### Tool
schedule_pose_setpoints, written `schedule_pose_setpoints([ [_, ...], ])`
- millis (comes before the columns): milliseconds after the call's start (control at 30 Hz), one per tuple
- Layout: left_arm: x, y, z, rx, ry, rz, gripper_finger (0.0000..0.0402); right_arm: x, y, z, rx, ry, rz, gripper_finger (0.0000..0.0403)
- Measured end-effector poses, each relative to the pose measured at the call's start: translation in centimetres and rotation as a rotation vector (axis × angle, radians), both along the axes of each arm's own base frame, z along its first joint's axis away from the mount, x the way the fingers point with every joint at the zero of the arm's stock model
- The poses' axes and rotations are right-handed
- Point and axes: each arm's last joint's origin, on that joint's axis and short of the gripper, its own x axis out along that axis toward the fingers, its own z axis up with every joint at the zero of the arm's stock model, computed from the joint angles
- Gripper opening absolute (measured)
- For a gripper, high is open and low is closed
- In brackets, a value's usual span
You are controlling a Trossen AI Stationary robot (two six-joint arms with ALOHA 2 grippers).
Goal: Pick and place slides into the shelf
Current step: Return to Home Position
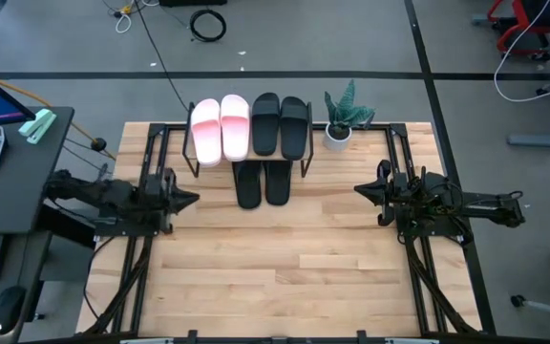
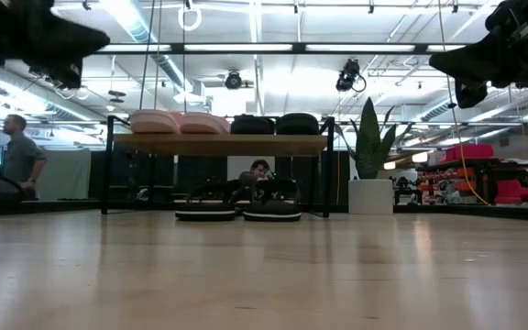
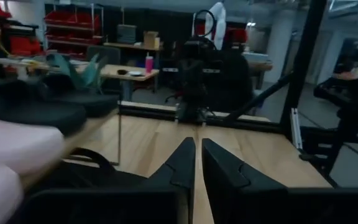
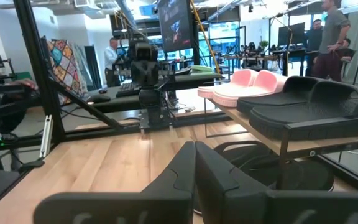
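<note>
Two pale pink slides (image 1: 220, 128) and two black broad-strap slides (image 1: 280, 124) lie side by side on the shelf's (image 2: 218, 143) wooden top near the table's far edge. Two black thong flip-flops (image 1: 263, 182) lie on the tabletop, their far ends under the shelf. My left gripper (image 1: 195, 199) hovers shut at the table's left side, level with the flip-flops and pointing right. My right gripper (image 1: 358, 189) hovers shut at the right side, pointing left. Both are raised above the table and hold nothing.
A potted plant (image 1: 342, 117) in a white pot stands right of the shelf at the far edge. Black frame rails (image 1: 404, 205) run along both sides of the table. The bare wooden tabletop (image 1: 285, 268) spreads out toward the near edge. People show in the room beyond.
</note>
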Motion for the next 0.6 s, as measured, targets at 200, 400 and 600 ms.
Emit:
schedule_pose_setpoints([
  [200,0.8,-0.8,-3.1,-0.003,-0.153,-0.144,0.0039,0.0,0.0,0.0,0.0,0.0,0.0,0.0014],
  [400,0.6,-1.3,-2.7,0.046,-0.17,-0.262,0.003,0.0,0.0,0.0,0.0,0.0,0.0,0.0014],
  [600,0.8,-1.3,-3.8,0.141,-0.056,-0.262,0.0023,0.0,0.0,0.0,0.001,0.002,0.0,0.0014],
])
